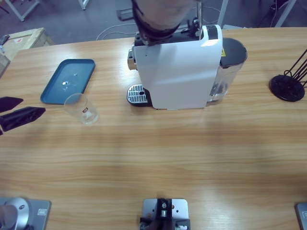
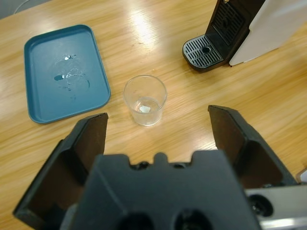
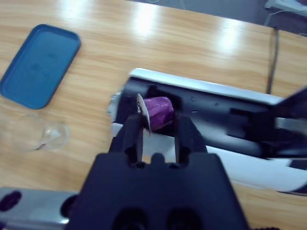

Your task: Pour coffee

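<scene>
Coffee machine (image 1: 180, 72): white, stood upright on the table (image 1: 158, 158). Right gripper (image 3: 156, 129): fingers clenched on a purple capsule (image 3: 159, 111), held at the machine's top slot. Left gripper (image 2: 158, 124): fingers released, spread wide, aimed at a clear glass cup (image 2: 145, 99), apart from it. Cup is stood just beside a blue tray (image 1: 67, 81). Coffee cannot be made out.

clear glass cup (image 1: 82, 109) upright, beside blue tray (image 1: 67, 81), no coffee visible
</scene>
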